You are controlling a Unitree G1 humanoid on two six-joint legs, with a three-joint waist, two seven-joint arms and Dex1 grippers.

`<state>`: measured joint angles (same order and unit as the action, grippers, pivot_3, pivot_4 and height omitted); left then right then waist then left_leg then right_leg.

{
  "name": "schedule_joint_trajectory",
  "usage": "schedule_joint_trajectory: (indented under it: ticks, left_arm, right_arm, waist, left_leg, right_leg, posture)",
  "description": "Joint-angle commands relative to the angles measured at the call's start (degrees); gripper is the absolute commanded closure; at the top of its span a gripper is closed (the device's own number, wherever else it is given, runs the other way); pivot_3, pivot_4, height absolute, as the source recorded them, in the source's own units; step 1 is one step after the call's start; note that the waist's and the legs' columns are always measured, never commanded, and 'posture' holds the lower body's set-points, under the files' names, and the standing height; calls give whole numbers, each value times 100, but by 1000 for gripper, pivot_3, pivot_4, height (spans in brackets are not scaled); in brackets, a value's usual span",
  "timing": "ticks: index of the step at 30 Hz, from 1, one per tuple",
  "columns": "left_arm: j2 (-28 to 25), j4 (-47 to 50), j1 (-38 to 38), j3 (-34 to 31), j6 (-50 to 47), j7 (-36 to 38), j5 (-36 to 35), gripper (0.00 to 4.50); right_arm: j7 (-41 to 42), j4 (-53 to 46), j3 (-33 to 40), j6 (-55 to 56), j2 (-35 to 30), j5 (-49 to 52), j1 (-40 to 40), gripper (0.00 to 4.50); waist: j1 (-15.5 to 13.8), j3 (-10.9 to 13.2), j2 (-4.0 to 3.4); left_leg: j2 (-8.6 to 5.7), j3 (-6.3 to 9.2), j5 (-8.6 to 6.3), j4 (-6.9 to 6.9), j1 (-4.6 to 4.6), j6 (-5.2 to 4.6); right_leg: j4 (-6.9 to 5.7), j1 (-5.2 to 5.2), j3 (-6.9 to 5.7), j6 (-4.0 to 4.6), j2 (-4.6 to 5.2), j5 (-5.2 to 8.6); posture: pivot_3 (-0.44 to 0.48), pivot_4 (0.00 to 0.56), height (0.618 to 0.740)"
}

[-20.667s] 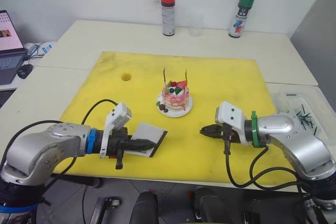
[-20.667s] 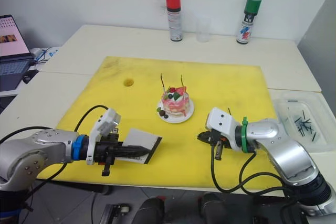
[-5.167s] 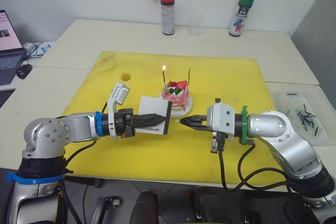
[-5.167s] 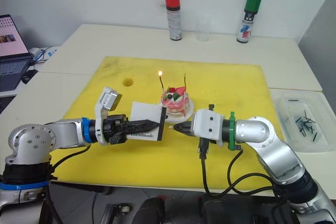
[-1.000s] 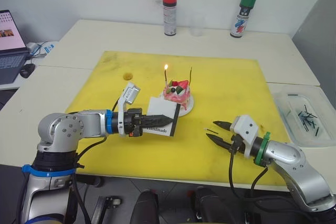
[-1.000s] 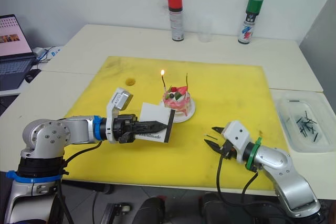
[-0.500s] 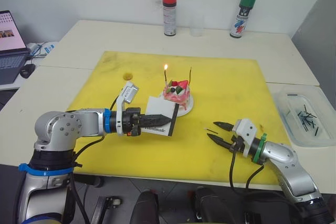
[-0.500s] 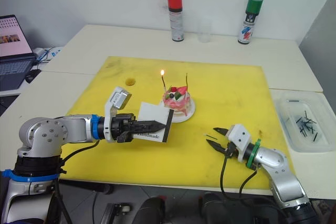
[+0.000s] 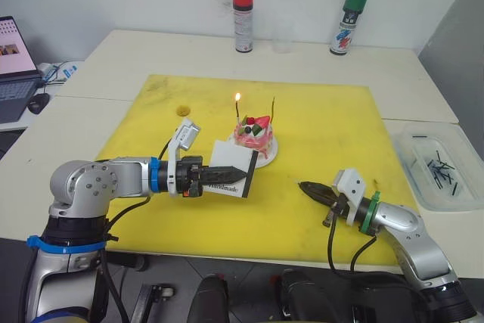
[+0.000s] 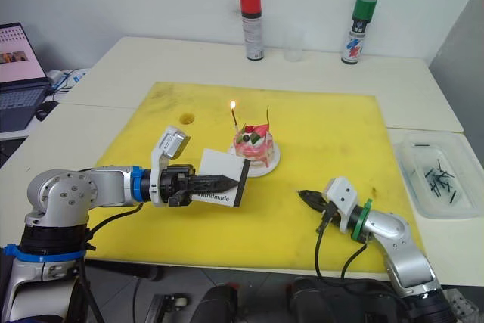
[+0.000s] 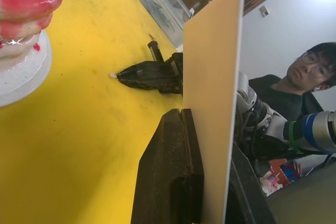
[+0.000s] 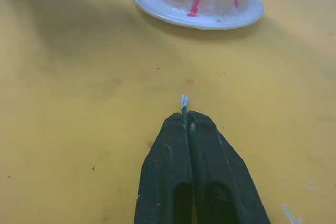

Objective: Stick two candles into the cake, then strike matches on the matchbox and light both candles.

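Left eye view: a yellow mat (image 9: 318,126) covers a pale table (image 9: 151,51). Near the mat's middle, the cake (image 9: 253,135) sits on its small white plate (image 9: 269,152). Two candles stand upright in it: the left candle (image 9: 237,110) carries a small flame, and the right candle (image 9: 273,108) is unlit. The left gripper (image 9: 227,170) is clamped on the white matchbox (image 9: 230,173), holding it raised just in front of the cake, its black strip facing right. The right gripper (image 9: 305,186) rests low on the mat, to the right of the matchbox and apart from it, fingers pressed together. At the table's far edge stand a red-capped spray can (image 9: 242,17) and a green-capped spray can (image 9: 342,20). A clear plastic tray (image 9: 412,153) at the right holds loose matches (image 9: 440,161). A laptop (image 9: 13,66) sits at the far left.

Right eye view: the same layout.

Left wrist view: the matchbox appears edge-on, gripped between the black fingers (image 11: 173,177). Beyond it lie the plate's rim and the right gripper with a pale match tip at its front. A person sits in the background.

Right wrist view: the closed fingers (image 12: 176,177) pinch a match (image 12: 184,103) whose pale head pokes out just past their tips, pointing toward the cake and plate ahead on the mat.
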<state>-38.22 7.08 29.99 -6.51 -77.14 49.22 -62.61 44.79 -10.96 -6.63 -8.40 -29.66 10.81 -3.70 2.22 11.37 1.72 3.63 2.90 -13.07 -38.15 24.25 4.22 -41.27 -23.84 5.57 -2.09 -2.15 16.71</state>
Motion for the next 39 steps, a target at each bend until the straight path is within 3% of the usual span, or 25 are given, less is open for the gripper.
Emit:
schedule_joint_trajectory:
  ticks: [1,10,15,39]
  left_arm:
    - [-17,118,59,-79,11,31,-87,4500]
    - [10,109,63,-76,21,13,-78,4500]
    - [15,127,46,-87,11,-2,-89,4500]
    - [44,91,109,-56,-17,-21,-87,4500]
  right_arm:
    - [13,-58,-192,-287,-46,-98,48,4459]
    - [-22,-178,-162,-435,-27,-117,60,4459]
    - [-50,-226,-194,-387,18,-107,62,3262]
    - [20,-221,-353,-376,76,-112,23,3262]
  waist:
    - [0,0,0]
    - [11,0,0]
    - [14,0,0]
    - [93,0,0]
  left_leg:
    - [0,0,0,1,-12,0]
    - [0,0,-1,6,-40,0]
    - [0,0,-1,7,-40,0]
    - [1,1,-1,14,-41,0]
  right_leg:
    - [1,11,0,1,0,1]
    - [4,38,-1,8,0,5]
    - [5,37,0,8,0,5]
    - [7,37,-2,13,0,9]
  posture:
    - [0,150,689]
    - [0,150,689]
    - [0,150,689]
    - [0,150,689]
